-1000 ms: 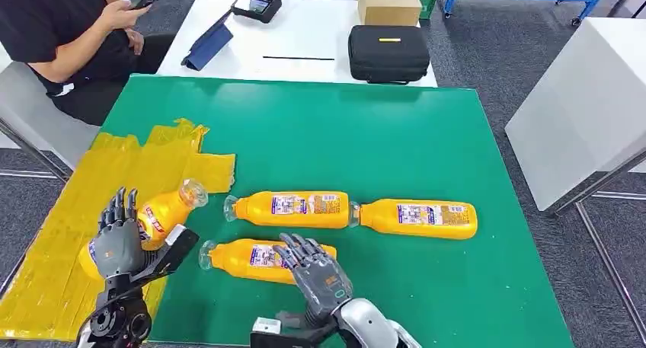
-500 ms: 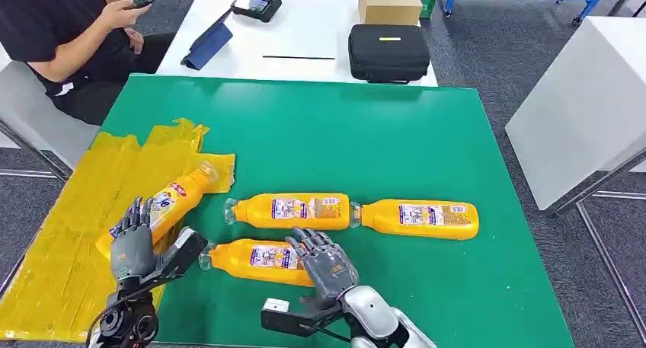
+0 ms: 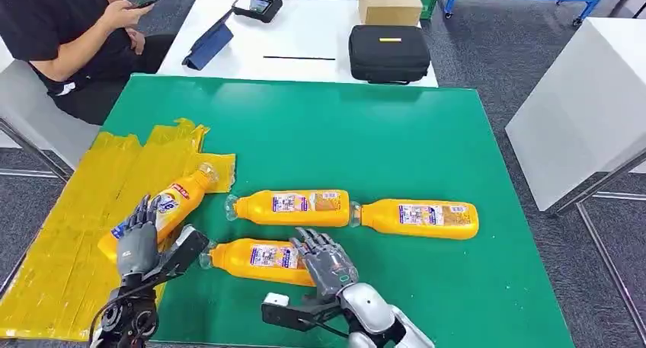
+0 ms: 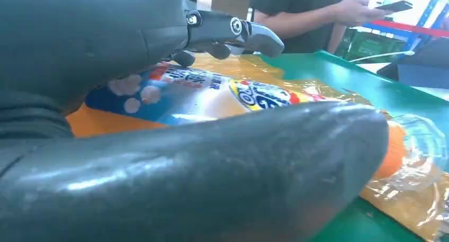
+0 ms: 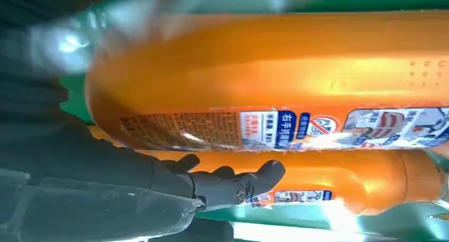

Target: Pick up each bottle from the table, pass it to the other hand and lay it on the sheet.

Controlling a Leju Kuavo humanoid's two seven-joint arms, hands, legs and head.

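On the green table (image 3: 396, 135), at its left edge, the yellow sheet (image 3: 68, 234) is lying, and every place below is given from it. Across the sheet's right part, the first bottle (image 3: 171, 207) is lying on its side, long axis slanting, cap pointing up and right toward the sheet's far corner. The left hand (image 3: 137, 245) is resting at that bottle's base with fingers spread and thumb apart, gripping nothing. Right of the sheet, the near bottle (image 3: 255, 258) is lying lengthwise, cap pointing back toward the sheet. The right hand (image 3: 327, 264) is covering its base, fingers splayed over it. Beyond it, the middle bottle (image 3: 289, 208) is pointing its cap toward the sheet, and the far bottle (image 3: 417, 218) is lying cap against that one's base.
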